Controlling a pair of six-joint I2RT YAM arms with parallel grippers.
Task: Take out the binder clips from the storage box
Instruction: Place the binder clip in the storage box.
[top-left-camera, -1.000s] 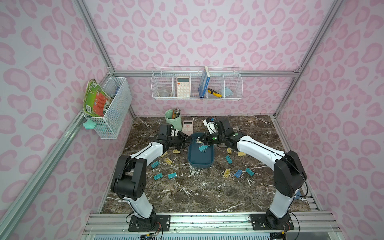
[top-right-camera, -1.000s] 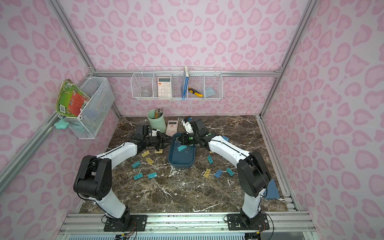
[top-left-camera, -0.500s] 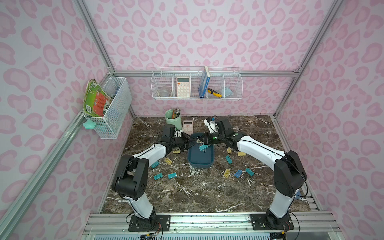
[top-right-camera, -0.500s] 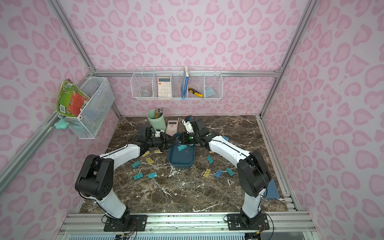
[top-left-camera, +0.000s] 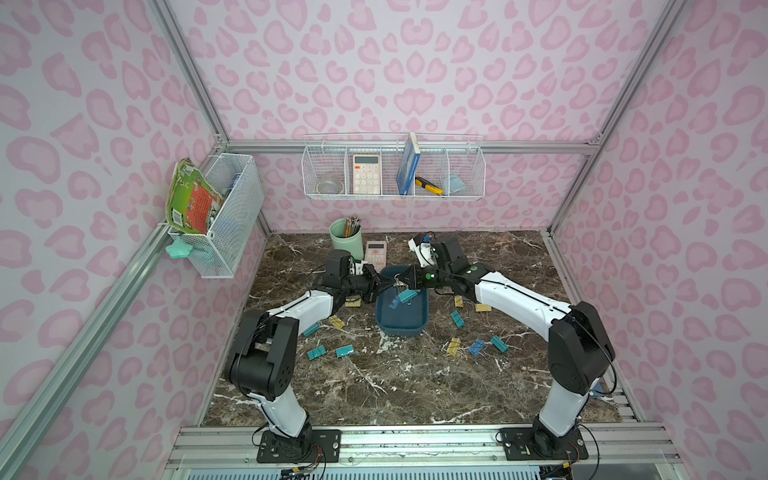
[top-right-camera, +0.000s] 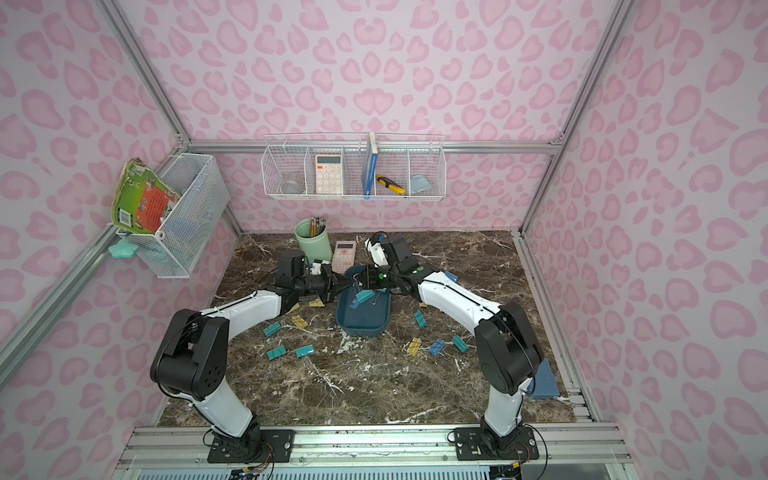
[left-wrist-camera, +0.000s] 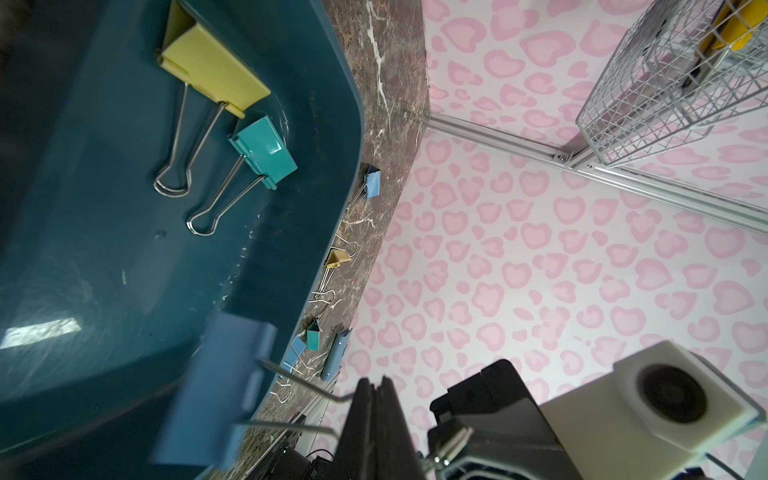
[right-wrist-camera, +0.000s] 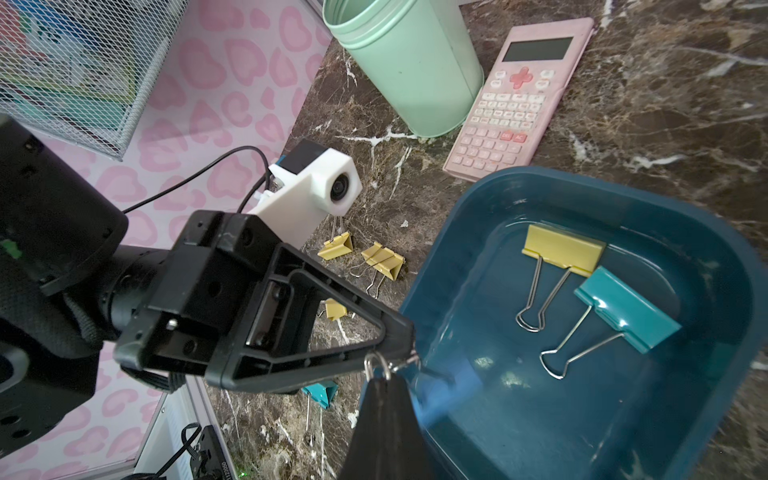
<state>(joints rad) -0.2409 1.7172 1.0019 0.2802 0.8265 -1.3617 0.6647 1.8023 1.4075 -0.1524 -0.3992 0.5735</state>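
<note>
Left of centre on the dark, white-veined marble tabletop (top-left-camera: 415, 386) lie loose binder clips (top-left-camera: 345, 352) of folded painted metal with thin silver wire handles. At mid-table sits the storage box (top-left-camera: 401, 332), a smooth, glossy dark teal plastic tub with rounded corners. Over its far-left corner the left gripper (left-wrist-camera: 374, 384) is clenched on a wire handle of a blue clip (left-wrist-camera: 216, 386), which hangs tilted above the tub. The right gripper (right-wrist-camera: 380, 384), jaws pressed together, pinches a wire loop of a teal clip. Inside the tub, at its far end, a pale yellow clip (right-wrist-camera: 563, 249) and a teal clip (right-wrist-camera: 627, 311) lie flat, just beside each other. More clips are scattered on the marble to the right of the box.
</note>
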